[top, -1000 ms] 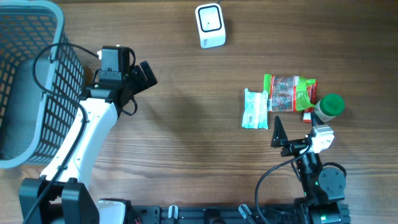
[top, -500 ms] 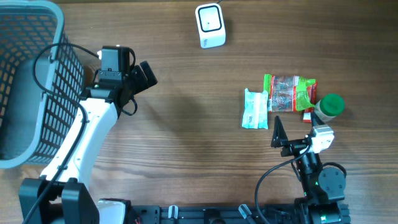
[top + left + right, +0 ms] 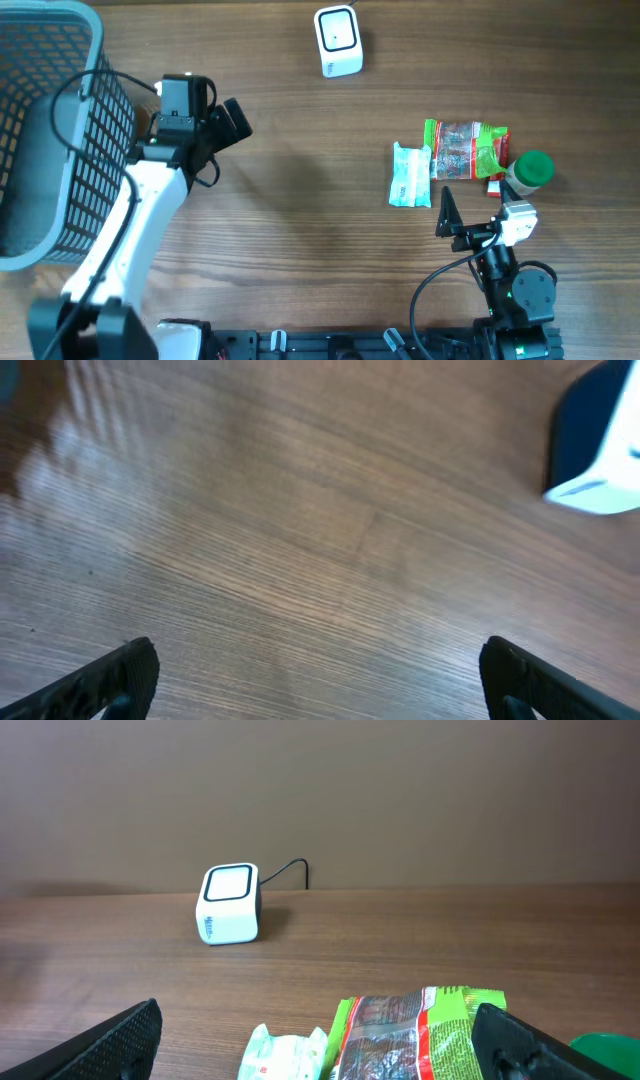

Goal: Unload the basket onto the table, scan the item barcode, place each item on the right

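left fingers (image 3: 115, 678), right fingers (image 3: 125, 1040) spread wide.

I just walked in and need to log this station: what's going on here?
Nothing is being handled yet. Both grippers are open and empty over the wooden table: the left gripper is beside the grey mesh basket, and the right gripper is just short of a white and teal packet, a green and red snack bag and a green-capped bottle. The white boxy barcode scanner sits untouched.
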{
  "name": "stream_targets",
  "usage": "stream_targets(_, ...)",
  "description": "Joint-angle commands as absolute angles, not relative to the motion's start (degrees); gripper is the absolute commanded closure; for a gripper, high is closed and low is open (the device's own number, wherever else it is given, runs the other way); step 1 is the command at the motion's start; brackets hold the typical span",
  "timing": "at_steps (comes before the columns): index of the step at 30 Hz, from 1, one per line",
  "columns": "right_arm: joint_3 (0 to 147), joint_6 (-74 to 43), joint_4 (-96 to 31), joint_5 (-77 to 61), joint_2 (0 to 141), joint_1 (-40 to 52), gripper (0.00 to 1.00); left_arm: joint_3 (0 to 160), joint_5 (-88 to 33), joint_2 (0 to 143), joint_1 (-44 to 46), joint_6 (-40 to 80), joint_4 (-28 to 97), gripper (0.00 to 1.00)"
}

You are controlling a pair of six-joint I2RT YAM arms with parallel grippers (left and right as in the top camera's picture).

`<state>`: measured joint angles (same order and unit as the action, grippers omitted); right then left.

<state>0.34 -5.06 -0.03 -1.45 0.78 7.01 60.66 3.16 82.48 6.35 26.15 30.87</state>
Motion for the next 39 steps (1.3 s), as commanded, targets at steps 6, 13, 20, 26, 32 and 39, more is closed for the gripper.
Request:
stream_targets(6,0.3,-4.51,0.14,-1.76,0.21,6.72,0.0,60.75,10.83,50.98,6.24,23.97,30.65,0.0)
stream_targets(13,0.3,-4.51,0.14,-1.76,0.21,6.72,0.0,60.71,14.68,29.1,6.22,23.97,37.12,0.0)
stream_targets(20,0.3,-4.51,0.14,-1.76,0.21,6.72,0.0,54.48,13.13,11.11,-1.19,27.46,55.18,0.0)
stream_targets(26,0.3,-4.51,0.14,-1.76,0.21,6.72,0.0,41.74,9.02,0.1,-3.66,27.59,44.14,0.0)
stream_targets(32,0.3,-4.51,0.14,-1.76,0.21,6.72,0.0,29.61,-1.26,0.23,-3.7,27.9,13.39,0.0)
stream_targets(39,0.3,-4.51,0.14,-1.76,0.21,6.72,0.0,10.15,-4.67,0.21,-3.62,30.89,-17.63,0.0)
